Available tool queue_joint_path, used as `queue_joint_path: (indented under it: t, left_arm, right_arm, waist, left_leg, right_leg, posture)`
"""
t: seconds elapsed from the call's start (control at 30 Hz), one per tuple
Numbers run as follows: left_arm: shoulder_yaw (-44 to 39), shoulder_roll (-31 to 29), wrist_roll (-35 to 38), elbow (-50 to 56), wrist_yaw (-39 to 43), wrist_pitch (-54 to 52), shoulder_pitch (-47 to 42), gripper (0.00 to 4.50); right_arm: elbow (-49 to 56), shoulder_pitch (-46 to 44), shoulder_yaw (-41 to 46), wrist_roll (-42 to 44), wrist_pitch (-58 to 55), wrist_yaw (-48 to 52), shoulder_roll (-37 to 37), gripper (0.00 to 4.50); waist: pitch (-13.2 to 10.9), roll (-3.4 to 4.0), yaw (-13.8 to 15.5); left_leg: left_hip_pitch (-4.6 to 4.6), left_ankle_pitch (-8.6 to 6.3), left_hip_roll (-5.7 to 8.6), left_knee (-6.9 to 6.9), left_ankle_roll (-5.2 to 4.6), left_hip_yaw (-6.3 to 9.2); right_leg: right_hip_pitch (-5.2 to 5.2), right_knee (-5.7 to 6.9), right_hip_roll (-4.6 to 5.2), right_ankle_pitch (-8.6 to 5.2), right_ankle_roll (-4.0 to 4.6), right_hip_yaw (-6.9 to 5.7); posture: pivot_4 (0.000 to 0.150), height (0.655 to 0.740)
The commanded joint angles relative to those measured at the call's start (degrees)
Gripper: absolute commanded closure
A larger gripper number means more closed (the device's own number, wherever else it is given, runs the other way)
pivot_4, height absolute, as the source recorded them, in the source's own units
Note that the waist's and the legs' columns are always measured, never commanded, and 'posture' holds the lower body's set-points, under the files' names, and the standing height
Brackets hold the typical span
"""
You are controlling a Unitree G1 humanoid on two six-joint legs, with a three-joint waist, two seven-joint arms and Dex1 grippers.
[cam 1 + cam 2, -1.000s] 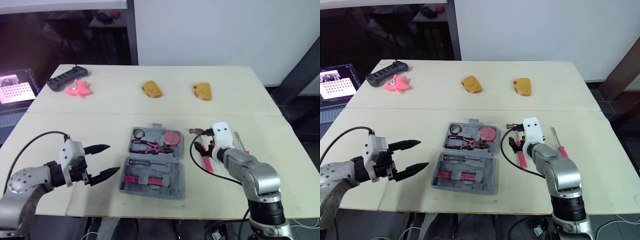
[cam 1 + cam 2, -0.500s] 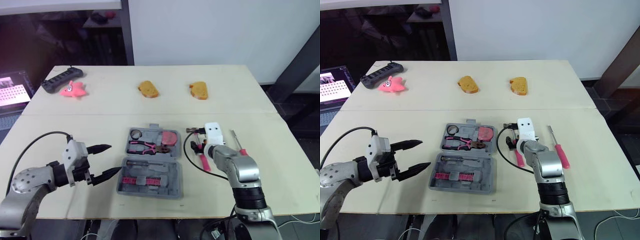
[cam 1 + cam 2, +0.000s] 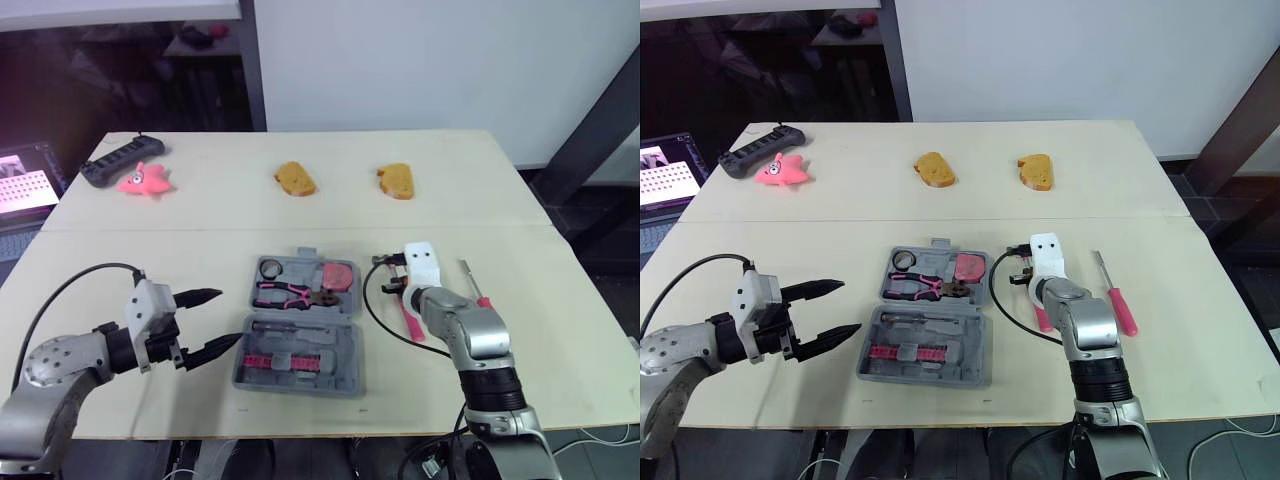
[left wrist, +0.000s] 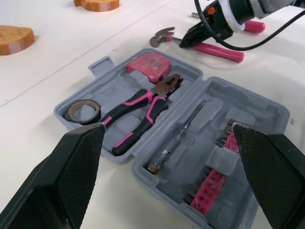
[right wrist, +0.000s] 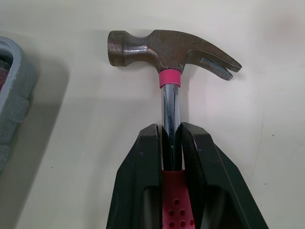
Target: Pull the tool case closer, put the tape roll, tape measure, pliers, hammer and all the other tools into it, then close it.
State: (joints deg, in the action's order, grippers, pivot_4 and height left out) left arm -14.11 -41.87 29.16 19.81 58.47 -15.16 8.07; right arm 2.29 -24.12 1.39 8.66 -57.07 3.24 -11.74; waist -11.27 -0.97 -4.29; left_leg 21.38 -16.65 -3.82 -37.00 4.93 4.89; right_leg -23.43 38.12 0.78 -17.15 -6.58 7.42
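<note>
**Item: hammer** (image 5: 171, 50)
- Location: lies flat on the surface (image 3: 500, 230), just to the right of the open case (image 4: 102, 67), head pointing away from the robot.
- Build: dark steel claw head, bright bare shaft, pink collar, pink dimpled grip.
- Handling (judged): stiff and not fragile. It is head-heavy, so it will likely tip head-down if held far back. The polished shaft looks slippery, and the dimpled grip should give better friction.
- Hold point: where shaft meets grip, close to the head, which should limit swing.

**Right gripper** (image 5: 169, 131): clamped narrow on the hammer's shaft at the top of the pink grip.

**Left gripper** (image 3: 225, 318): spread wide and holding nothing, hovering left of the case.

**Case contents:** tape roll (image 4: 83, 110), pliers (image 4: 143, 107) and tape measure (image 4: 148, 64) sit in the far half. A driver shaft and pink bits sit in the near half.

**Loose:** a pink-handled screwdriver (image 3: 1123, 310) lies on the surface, right of the hammer.

**Risk (judged):** the head may swing on lift and knock the case rim.
</note>
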Motion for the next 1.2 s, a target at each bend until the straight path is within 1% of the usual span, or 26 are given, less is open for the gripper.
queue_joint_path:
  t: [0.03,0.07,0.17,0.23,0.33,0.43,0.5,0.57,0.67,0.77,0.87,0.97,1.0,1.03,1.13,1.17,1.2]
  left_arm:
    - [0.0,0.2,0.0,0.3,-0.2,1.0,-0.6,0.0]
    - [0.1,0.2,-0.1,0.2,-0.1,1.1,-0.7,0.0]
    - [0.3,0.0,-0.1,-0.6,0.3,1.1,-1.0,0.0]
    - [0.3,-0.2,0.0,-0.9,0.5,1.3,-1.1,0.0]
    - [1.0,-0.5,-0.1,-1.6,1.2,1.3,-1.5,0.0]
    - [1.2,-0.6,-0.1,-2.0,1.7,1.4,-1.7,0.0]
    - [1.5,-0.6,-0.1,-2.3,2.1,1.4,-2.0,0.0]
    - [1.7,-0.7,-0.1,-2.5,2.3,1.4,-2.2,0.0]
    - [1.9,-0.8,0.0,-2.6,2.5,1.2,-2.8,0.0]
    - [1.8,-1.1,-0.1,-3.2,3.2,1.3,-3.3,0.0]
    - [1.7,-1.3,-0.2,-4.0,3.6,1.4,-4.0,0.0]
    - [1.9,-1.1,-0.4,-3.8,3.3,1.4,-4.0,0.0]
    - [1.9,-1.1,-0.4,-3.7,3.2,1.4,-4.0,0.0]
    - [1.9,-1.0,-0.5,-3.6,3.2,1.4,-3.9,0.0]
    - [1.9,-1.0,-0.5,-3.3,3.0,1.2,-3.6,0.0]
    - [1.8,-1.0,-0.4,-3.2,2.8,1.0,-3.6,0.0]
    - [1.8,-1.0,-0.5,-3.2,2.6,1.0,-3.5,0.0]
  right_arm:
    - [1.4,-0.2,0.0,0.1,0.3,1.0,0.1,4.32]
    - [3.5,0.0,0.0,0.2,-0.1,1.3,-0.3,4.32]
    - [17.1,3.1,2.0,2.4,-8.6,0.9,0.0,4.32]
    - [22.6,4.7,2.7,3.2,-12.5,0.5,0.9,4.32]
    - [37.0,11.4,2.7,3.5,-21.3,-2.1,4.7,4.32]
    - [43.5,15.0,2.2,3.1,-24.6,-3.6,8.1,4.32]
    - [45.4,19.6,0.1,2.3,-25.2,-4.5,9.1,4.32]
    - [45.8,22.3,-1.4,1.9,-24.5,-5.0,9.1,4.32]
    - [45.6,24.2,-2.7,1.7,-21.6,-4.7,8.7,4.32]
    - [45.8,23.8,-4.7,2.0,-19.1,-3.2,6.8,4.32]
    - [43.0,18.3,-3.2,1.2,-14.1,-1.7,3.9,4.32]
    - [36.8,14.1,-1.5,0.7,-9.6,-0.4,1.9,3.51]
    - [34.3,13.0,-1.4,0.5,-8.3,0.0,1.2,3.08]
    - [32.6,12.4,-1.5,0.4,-7.5,0.3,0.8,2.55]
    - [21.2,8.0,-1.7,-0.2,-3.7,1.7,-0.1,1.01]
    - [18.7,7.2,-1.7,-0.3,-2.6,2.0,-0.2,0.43]
    - [17.1,7.0,-2.0,-0.5,-1.7,2.2,-0.3,0.05]
  waist:
    - [0.0,0.0,0.0]
    - [0.0,0.01,0.0]
    - [-0.1,0.1,0.3]
    - [-0.1,0.11,0.3]
    - [-0.1,0.1,0.3]
    - [-0.1,0.11,0.2]
    - [-0.1,0.09,0.2]
    - [-0.1,0.09,0.2]
    - [-0.1,0.09,0.2]
    - [-0.1,0.09,0.2]
    - [-0.1,0.09,0.0]
    - [-0.1,0.08,0.2]
    - [-0.1,0.08,0.3]
    - [0.0,0.07,0.3]
    - [-0.1,0.07,0.2]
    - [-0.1,0.07,0.1]
    - [-0.1,0.08,0.1]
  left_leg:
    - [0.0,0.0,0.0,0.0,0.0,0.0]
    - [0.01,0.0,0.0,0.0,0.0,0.0]
    - [0.09,0.0,0.0,0.04,0.0,0.0]
    - [0.15,0.0,0.0,0.13,0.0,0.04]
    - [0.13,0.0,0.0,0.18,0.0,0.05]
    - [0.12,0.0,0.0,0.28,0.0,0.09]
    - [0.12,0.06,0.0,0.27,0.11,0.05]
    - [0.1,0.07,0.0,0.27,0.13,0.04]
    - [0.11,0.08,0.0,0.27,0.15,0.03]
    - [0.1,0.08,0.0,0.27,0.15,0.02]
    - [0.11,0.08,0.0,0.28,0.15,0.01]
    - [0.1,0.08,0.0,0.26,0.15,0.0]
    - [0.1,0.08,0.0,0.26,0.15,0.0]
    - [0.12,0.08,0.0,0.28,0.15,0.01]
    - [0.14,0.08,0.01,0.31,0.14,-0.01]
    - [0.13,0.08,0.01,0.31,0.14,-0.02]
    - [0.13,0.08,0.01,0.31,0.14,-0.02]
  right_leg:
    - [0.0,0.0,0.0,0.0,0.0,0.0]
    - [0.0,0.0,0.0,0.0,0.0,0.0]
    - [-0.1,0.0,0.0,0.0,-0.01,0.0]
    - [-0.18,0.01,0.01,-0.01,-0.01,-0.01]
    - [-0.2,0.0,0.01,-0.01,-0.01,-0.02]
    - [-0.23,0.0,0.0,-0.02,0.01,-0.05]
    - [-0.23,-0.02,0.01,-0.02,0.02,-0.02]
    - [-0.21,-0.03,0.01,-0.1,0.17,-0.02]
    - [-0.22,-0.03,0.02,-0.12,0.21,-0.01]
    - [-0.23,-0.03,0.01,-0.12,0.2,0.0]
    - [-0.25,-0.03,0.01,-0.11,0.18,0.01]
    - [-0.23,-0.04,0.01,-0.1,0.17,0.01]
    - [-0.23,-0.04,0.01,-0.08,0.14,0.01]
    - [-0.23,-0.04,0.01,-0.04,0.04,0.0]
    - [-0.24,-0.09,0.02,-0.03,0.01,0.01]
    - [-0.25,-0.09,0.03,-0.03,0.01,0.02]
    - [-0.25,-0.08,0.02,-0.03,0.01,0.01]
  posture:
    - [0.15,0.74]
    - [0.15,0.74]
    - [0.15,0.74]
    - [0.15,0.74]
    - [0.15,0.74]
    - [0.15,0.74]
    - [0.15,0.74]
    - [0.15,0.74]
    - [0.15,0.74]
    - [0.15,0.74]
    - [0.15,0.74]
    - [0.15,0.74]
    - [0.15,0.74]
    - [0.15,0.74]
    - [0.15,0.74]
    - [0.15,0.74]
    - [0.15,0.74]
